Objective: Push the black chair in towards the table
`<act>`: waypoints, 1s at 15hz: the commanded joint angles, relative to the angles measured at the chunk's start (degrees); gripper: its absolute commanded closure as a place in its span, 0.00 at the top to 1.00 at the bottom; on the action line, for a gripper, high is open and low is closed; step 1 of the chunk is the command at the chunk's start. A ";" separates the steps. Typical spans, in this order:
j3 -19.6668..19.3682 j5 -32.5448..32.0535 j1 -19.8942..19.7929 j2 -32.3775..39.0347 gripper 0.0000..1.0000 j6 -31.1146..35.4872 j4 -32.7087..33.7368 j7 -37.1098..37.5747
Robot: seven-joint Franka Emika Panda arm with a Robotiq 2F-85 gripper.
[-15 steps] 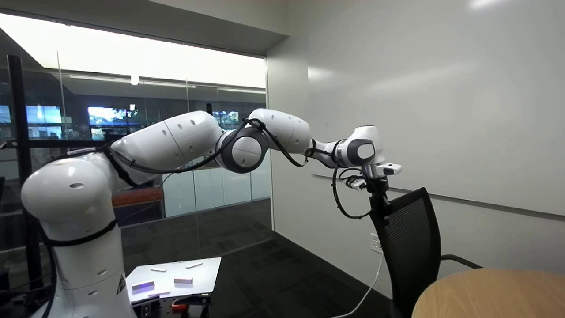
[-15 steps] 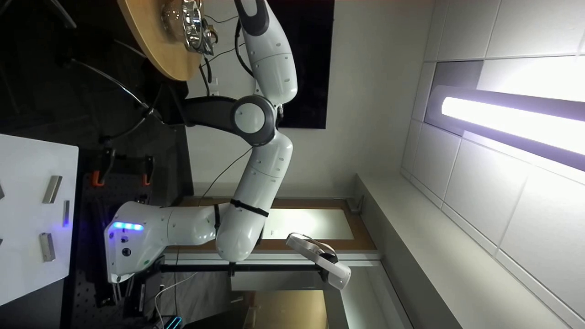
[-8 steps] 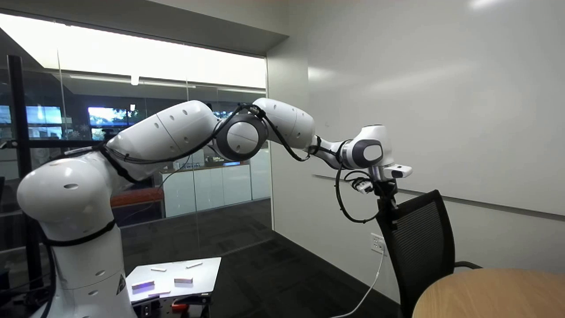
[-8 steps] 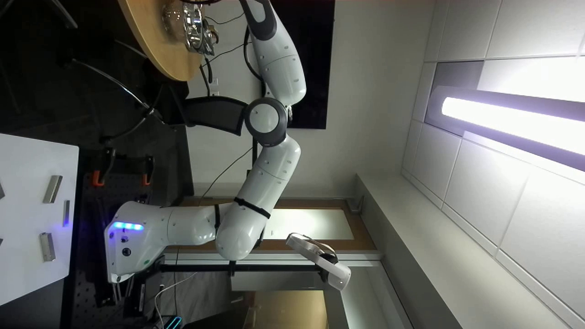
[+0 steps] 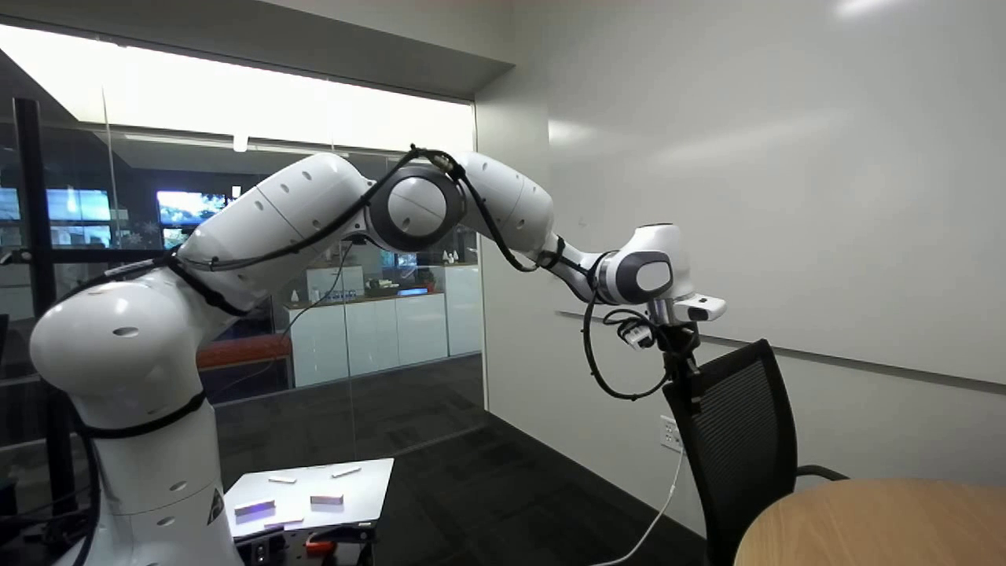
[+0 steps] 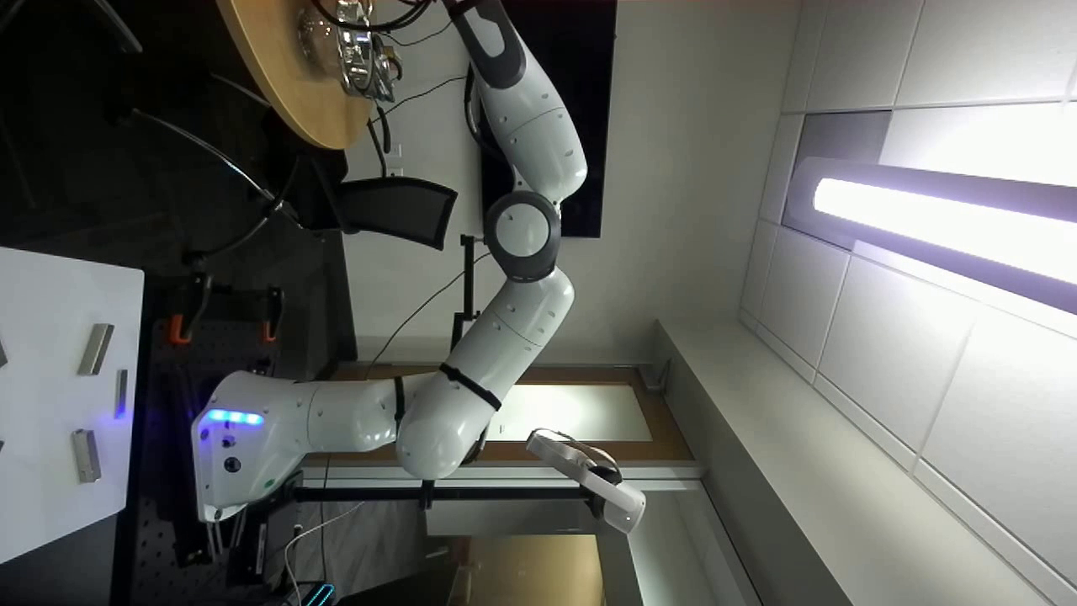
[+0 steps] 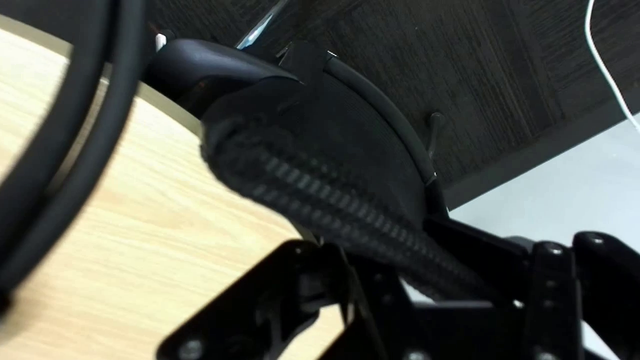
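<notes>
The black chair (image 5: 747, 428) stands upright beside the round tan table (image 5: 872, 523) in an exterior view, its armrest at the table's edge. My gripper (image 5: 684, 385) is at the backrest's upper left corner, pointing down. In the wrist view, my gripper's fingers (image 7: 390, 240) are apart, with the backrest's top edge (image 7: 320, 190) running between them. I cannot tell whether they press on it. The table (image 7: 190, 225) lies at the left there. The table (image 6: 282, 84) also shows at the upper left of an exterior view, where gripper and this chair are out of view.
Another black chair (image 6: 400, 209) stands near the table, below my arm's elbow. A shiny metal and glass object (image 6: 353, 50) sits on the table. A whiteboard wall (image 5: 825, 196) is behind the chair. A white board (image 5: 306, 495) with small blocks is by my base. A white cord (image 5: 656, 523) runs along the floor.
The gripper and backrest first moved right toward the table, then slightly back left, together. The arm's elbow has risen. The other black chair has not moved and is now uncovered.
</notes>
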 commanded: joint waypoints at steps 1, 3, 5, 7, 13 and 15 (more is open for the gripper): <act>1.08 4.01 -0.44 -10.26 0.63 6.11 -13.24 3.33; 1.69 2.74 0.27 -12.85 0.79 8.47 -17.63 -1.18; 3.40 1.87 -0.05 -15.89 0.93 9.86 -21.58 -7.32; 4.81 0.95 -0.40 -20.27 1.00 8.50 -25.99 -13.14; 8.87 0.59 -0.72 -35.60 1.00 10.13 -41.06 -23.32; 9.90 1.81 -0.94 -41.53 1.00 12.30 -45.94 -22.12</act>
